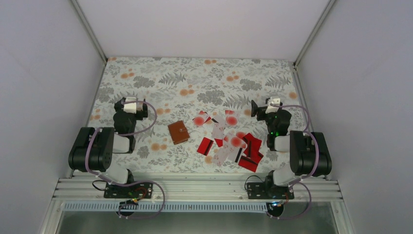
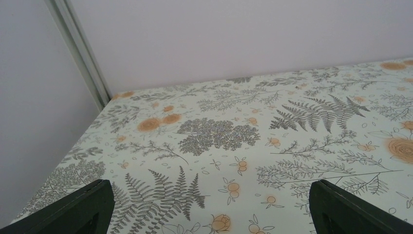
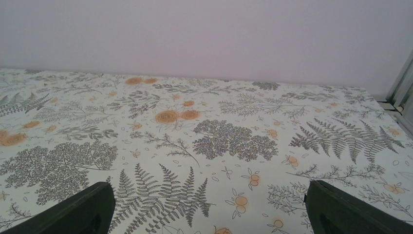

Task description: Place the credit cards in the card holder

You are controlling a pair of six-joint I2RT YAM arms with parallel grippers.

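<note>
The brown card holder (image 1: 178,132) lies shut on the patterned tablecloth, between the two arms and nearer the left one. The credit cards (image 1: 229,139) lie scattered to its right: red ones with a dark stripe (image 1: 205,145) and white ones with red blotches (image 1: 232,119), some overlapping. My left gripper (image 1: 130,108) (image 2: 212,204) hangs open to the left of the holder, with only cloth between its fingers (image 2: 83,207). My right gripper (image 1: 267,108) (image 3: 209,207) is open to the right of the cards, holding nothing. Neither wrist view shows cards or holder.
White walls enclose the table on three sides, with metal corner posts (image 1: 90,29) at the back. The floral tablecloth (image 1: 195,78) stretches beyond the cards to the rear wall. An aluminium rail (image 1: 195,187) carries both arm bases at the near edge.
</note>
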